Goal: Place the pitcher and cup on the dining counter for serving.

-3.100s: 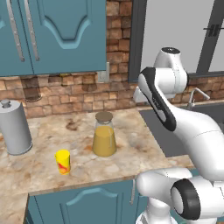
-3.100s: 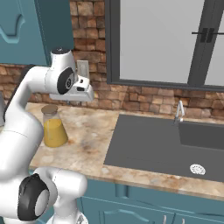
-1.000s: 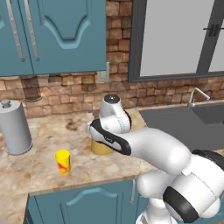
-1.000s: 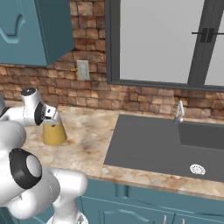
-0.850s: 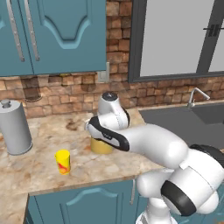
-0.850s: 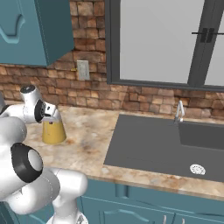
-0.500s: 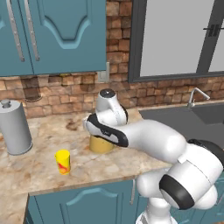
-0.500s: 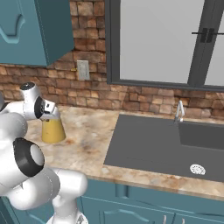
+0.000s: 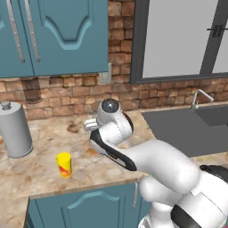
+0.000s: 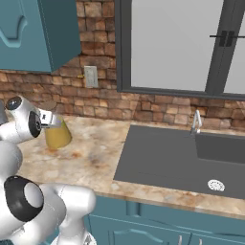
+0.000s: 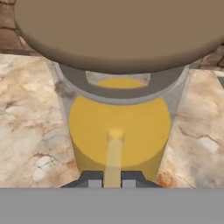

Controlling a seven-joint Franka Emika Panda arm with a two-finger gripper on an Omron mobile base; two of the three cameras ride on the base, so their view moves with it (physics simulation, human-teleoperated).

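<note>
The pitcher (image 11: 119,131) stands upright directly ahead of the fingers (image 11: 97,179), which pinch its thin upright handle.

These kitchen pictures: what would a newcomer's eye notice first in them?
First the white robot arm, bent low over the beige marbled counter. Its jaws are shut on the clear glass pitcher of orange-yellow liquid, whose round brownish lid looms large in the hand view. A small yellow cup with a red mark stands alone near the counter's front edge.
</note>
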